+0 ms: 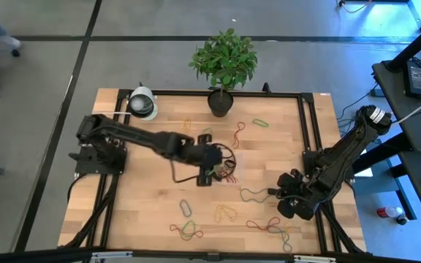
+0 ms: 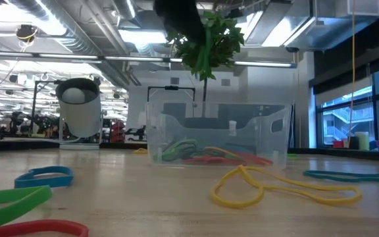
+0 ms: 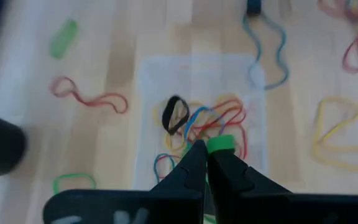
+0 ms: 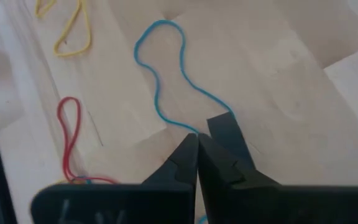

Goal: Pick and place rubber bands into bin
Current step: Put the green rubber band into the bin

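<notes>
The bin (image 1: 234, 162) is a clear tray at mid-table, with several coloured rubber bands (image 3: 207, 118) lying in it; the low view shows its walls (image 2: 275, 125). My left gripper (image 3: 207, 152) hangs over the bin's near part (image 1: 212, 172), shut on a green rubber band (image 3: 220, 144). My right gripper (image 4: 199, 140) is low at the table's right (image 1: 278, 194), shut at one end of a blue rubber band (image 4: 160, 74) that lies on the wood. My left gripper pinches the green band (image 3: 221, 143) between its two fingertips, slanting down from above; only a short green piece shows beside the fingers. The band is lifted clear, above the bin. My right gripper's fingertips close on the blue band's near end (image 4: 194, 130), slanting down. The rest of that band lies slack on the table.
Loose bands are scattered over the table's near half: yellow (image 1: 225, 213), a red-green tangle (image 1: 188, 230) and another (image 1: 272, 226). A potted plant (image 1: 220, 102) and a white round device (image 1: 143, 104) stand at the far edge. Black frame rails run along both sides.
</notes>
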Robot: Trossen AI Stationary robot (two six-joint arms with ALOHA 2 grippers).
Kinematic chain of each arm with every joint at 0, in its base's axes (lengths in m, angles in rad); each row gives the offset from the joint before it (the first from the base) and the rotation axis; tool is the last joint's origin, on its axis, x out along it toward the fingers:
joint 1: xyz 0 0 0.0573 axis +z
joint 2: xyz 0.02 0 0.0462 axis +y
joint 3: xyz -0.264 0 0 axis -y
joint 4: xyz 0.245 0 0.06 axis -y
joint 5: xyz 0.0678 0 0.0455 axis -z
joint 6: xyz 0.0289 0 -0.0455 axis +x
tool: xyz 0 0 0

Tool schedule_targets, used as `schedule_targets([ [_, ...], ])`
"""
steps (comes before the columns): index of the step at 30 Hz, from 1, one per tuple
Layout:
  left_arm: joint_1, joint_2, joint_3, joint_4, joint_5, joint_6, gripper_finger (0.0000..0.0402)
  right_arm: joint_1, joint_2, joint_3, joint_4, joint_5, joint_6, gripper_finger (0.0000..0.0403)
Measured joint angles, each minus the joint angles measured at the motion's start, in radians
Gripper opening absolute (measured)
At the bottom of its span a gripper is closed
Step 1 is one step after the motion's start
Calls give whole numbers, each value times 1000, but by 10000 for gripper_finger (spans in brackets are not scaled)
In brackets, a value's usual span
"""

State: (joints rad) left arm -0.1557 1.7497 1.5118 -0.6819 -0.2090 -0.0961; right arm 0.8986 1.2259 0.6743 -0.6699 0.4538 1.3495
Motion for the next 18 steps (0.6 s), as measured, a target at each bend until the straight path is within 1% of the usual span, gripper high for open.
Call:
schedule_targets([
  [3, 45, 64, -1, -2, 82, 23, 2, 0, 0, 0, 3, 0, 0, 16],
  [5, 62, 113, -1, -2, 116, 30, 2, 0, 0, 0, 9, 0, 0, 16],
  [7, 72, 158, -1, -6, 122, 21, 3, 0, 0, 0, 29, 0, 0, 16],
  [10, 82, 202, -2, -25, 123, -32, 12, 0, 0, 1, 31, 0, 0, 16],
  [13, 83, 212, -2, -44, 126, -60, 38, 0, 0, 1, 31, 0, 0, 16],
  [18, 84, 200, -2, -58, 131, -104, 95, 0, 0, 1, 29, 0, -6, 16],
])
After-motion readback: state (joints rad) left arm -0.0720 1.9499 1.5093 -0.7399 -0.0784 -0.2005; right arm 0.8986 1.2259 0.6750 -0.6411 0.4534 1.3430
